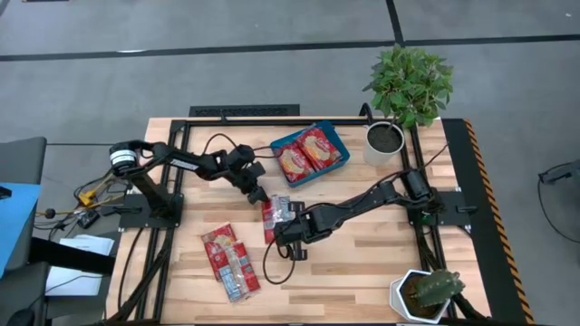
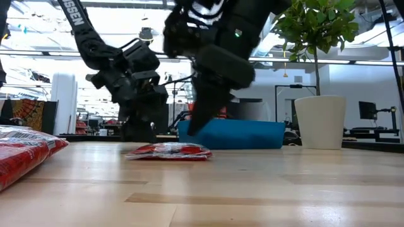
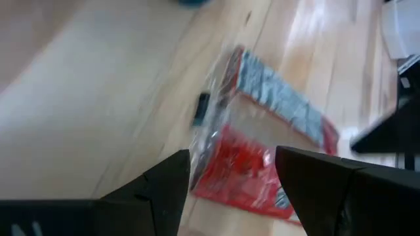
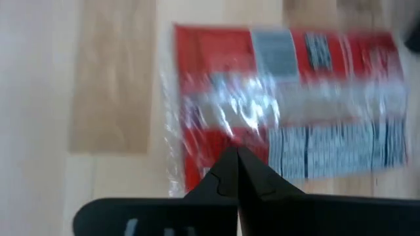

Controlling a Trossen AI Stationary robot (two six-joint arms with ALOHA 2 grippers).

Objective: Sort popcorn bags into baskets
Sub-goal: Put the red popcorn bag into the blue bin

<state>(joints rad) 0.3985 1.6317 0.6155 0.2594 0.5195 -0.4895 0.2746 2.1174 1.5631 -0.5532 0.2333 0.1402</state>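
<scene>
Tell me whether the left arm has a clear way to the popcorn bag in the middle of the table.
Probably yes: the left gripper, open, hangs beside the middle bag, though the shut right gripper crowds its far side.

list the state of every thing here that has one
blue tray: two red bags lying flat inside
middle bag: flat on the table, not held
two bags near the left arm: flat on the table, overlapping
left hand: open, above the middle bag
right hand: shut, empty, at the middle bag's edge

A robotics lab: wooden workbench [image 1: 362, 263] on grey floor, monitor [image 2: 366, 110] and equipment racks beyond
</scene>
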